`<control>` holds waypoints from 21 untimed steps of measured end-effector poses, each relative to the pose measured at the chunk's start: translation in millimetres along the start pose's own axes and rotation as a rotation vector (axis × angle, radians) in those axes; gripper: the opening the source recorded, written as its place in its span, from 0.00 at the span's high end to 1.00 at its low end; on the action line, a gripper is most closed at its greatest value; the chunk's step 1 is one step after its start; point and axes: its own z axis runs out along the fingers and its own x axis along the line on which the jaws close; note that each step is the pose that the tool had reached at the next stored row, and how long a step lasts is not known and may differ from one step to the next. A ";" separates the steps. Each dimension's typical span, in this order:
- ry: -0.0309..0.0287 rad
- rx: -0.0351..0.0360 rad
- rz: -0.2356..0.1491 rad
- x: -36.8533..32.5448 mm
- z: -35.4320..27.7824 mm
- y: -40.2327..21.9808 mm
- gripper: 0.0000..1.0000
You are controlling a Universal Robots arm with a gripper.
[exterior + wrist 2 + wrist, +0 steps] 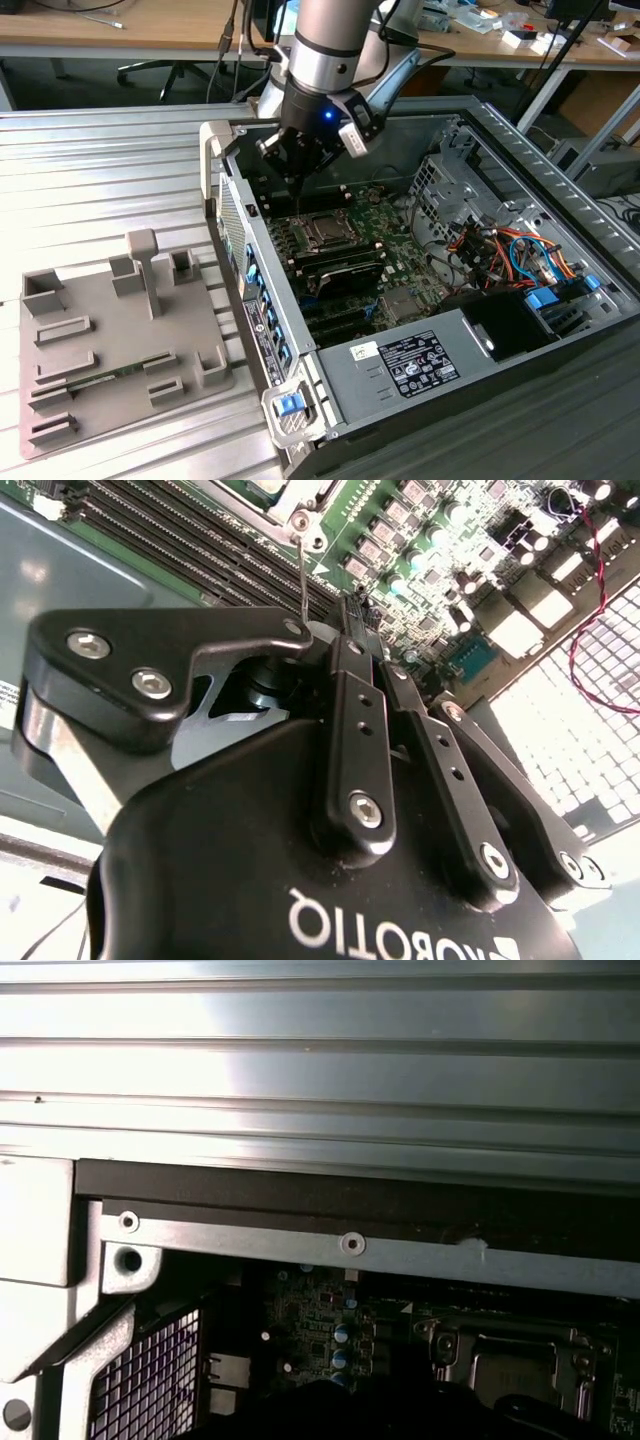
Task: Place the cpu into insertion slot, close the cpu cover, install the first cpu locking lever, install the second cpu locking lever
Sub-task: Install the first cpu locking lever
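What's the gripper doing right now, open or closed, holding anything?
The gripper looks closed, over the socket; a thin wire lever stands beside its tips, grip on it cannot be told.

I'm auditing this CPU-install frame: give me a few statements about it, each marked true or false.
1. The black gripper hangs above the green motherboard near the silver CPU socket. True.
2. The grey plastic fixture tray lies inside the open computer case. False: outside, on the ribbed metal table.
3. Orange and blue cables run inside the case. True.
4. The white-labelled power supply sits on the tray. False: inside the case.
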 end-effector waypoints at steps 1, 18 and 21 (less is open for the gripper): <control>0.0000 0.0000 0.000 -0.4 0.0 0.1 0.89; 0.0000 0.0000 -0.001 -9.1 0.1 1.7 0.89; 0.0000 0.0000 -0.001 -10.3 0.1 1.9 0.89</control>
